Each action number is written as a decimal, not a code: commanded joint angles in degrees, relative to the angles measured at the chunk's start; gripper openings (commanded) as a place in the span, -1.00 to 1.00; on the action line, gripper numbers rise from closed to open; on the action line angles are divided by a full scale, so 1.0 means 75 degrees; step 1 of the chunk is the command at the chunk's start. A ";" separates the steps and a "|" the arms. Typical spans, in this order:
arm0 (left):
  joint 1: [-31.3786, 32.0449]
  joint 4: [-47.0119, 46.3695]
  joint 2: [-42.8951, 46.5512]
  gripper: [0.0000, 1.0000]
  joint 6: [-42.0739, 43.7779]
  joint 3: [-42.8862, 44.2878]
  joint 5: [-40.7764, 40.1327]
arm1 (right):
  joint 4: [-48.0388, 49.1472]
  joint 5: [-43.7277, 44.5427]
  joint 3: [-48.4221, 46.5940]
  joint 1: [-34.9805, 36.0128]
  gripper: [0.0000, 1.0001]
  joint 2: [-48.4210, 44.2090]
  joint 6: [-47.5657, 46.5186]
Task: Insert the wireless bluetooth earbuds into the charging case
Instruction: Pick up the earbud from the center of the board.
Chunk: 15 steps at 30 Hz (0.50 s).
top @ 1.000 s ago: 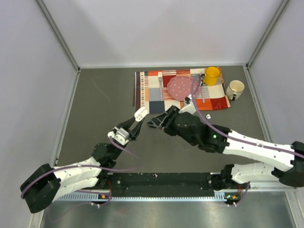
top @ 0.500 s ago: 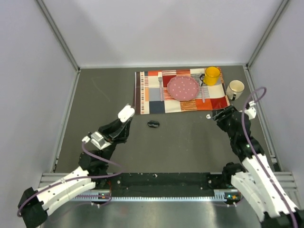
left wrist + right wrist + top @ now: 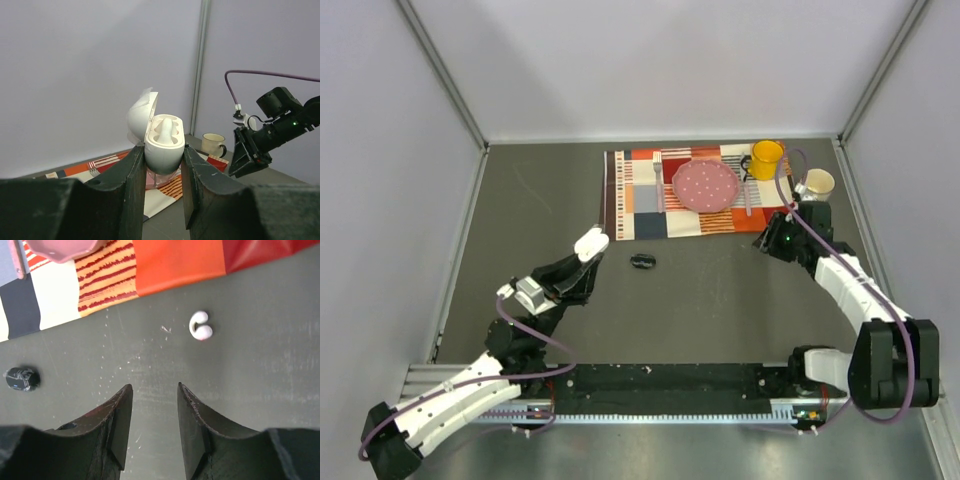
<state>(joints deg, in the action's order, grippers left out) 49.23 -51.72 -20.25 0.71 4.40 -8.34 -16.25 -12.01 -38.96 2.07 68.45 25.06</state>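
My left gripper (image 3: pixel 588 250) is shut on the open white charging case (image 3: pixel 164 143) and holds it above the table, lid (image 3: pixel 142 112) tipped back. A white rounded shape (image 3: pixel 165 130) stands in its cavity. My right gripper (image 3: pixel 155 387) is open and empty, low over the table by the placemat's near right corner (image 3: pixel 772 243). A white earbud (image 3: pixel 201 326) lies on the table just ahead and to the right of its fingers. A small black oval piece (image 3: pixel 643 261) lies mid-table, also in the right wrist view (image 3: pixel 21 378); I cannot tell whether it is a bud or a pod.
A checked placemat (image 3: pixel 650 205) at the back holds a pink plate (image 3: pixel 705 186), a fork (image 3: pixel 658 178) and a yellow mug (image 3: pixel 766 158). A white mug (image 3: pixel 816 185) stands right of it, close behind my right gripper. Enclosure walls ring the table.
My right arm has swung from the table's middle over to the right, ending by the placemat's corner. My left arm drew back toward the left with the case, then held.
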 commanded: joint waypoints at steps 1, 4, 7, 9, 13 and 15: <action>0.0022 -0.0158 -0.0030 -1.00 -0.0083 0.0069 0.0057 | 0.0316 0.0369 -0.0756 0.0321 -0.20 0.0271 -0.0962; 0.0021 -0.0181 -0.0100 -1.00 -0.0083 0.0081 0.0057 | 0.0058 0.0792 -0.1248 0.0615 -0.22 0.0834 -0.1138; 0.0022 -0.0170 -0.0077 -1.00 -0.0071 0.0081 0.0081 | -0.0071 0.1295 -0.1624 0.0802 -0.29 0.1465 -0.1243; 0.0010 -0.0158 -0.0007 -1.00 -0.0083 0.0057 0.0080 | -0.0095 0.1682 -0.1742 0.0814 -0.34 0.1701 -0.1267; 0.0022 -0.0030 0.0168 -1.00 -0.0036 0.0011 -0.0036 | -0.0212 0.2211 -0.2000 0.0814 -0.32 0.2264 -0.1243; 0.0022 0.0029 0.0251 -1.00 -0.0025 -0.0001 -0.0107 | -0.0305 0.2549 -0.2094 0.0815 -0.27 0.2557 -0.1115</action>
<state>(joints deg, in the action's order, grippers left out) 49.23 -50.81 -19.79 0.47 4.38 -8.45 -17.08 0.69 -51.11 7.86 85.21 16.93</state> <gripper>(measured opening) 0.345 0.345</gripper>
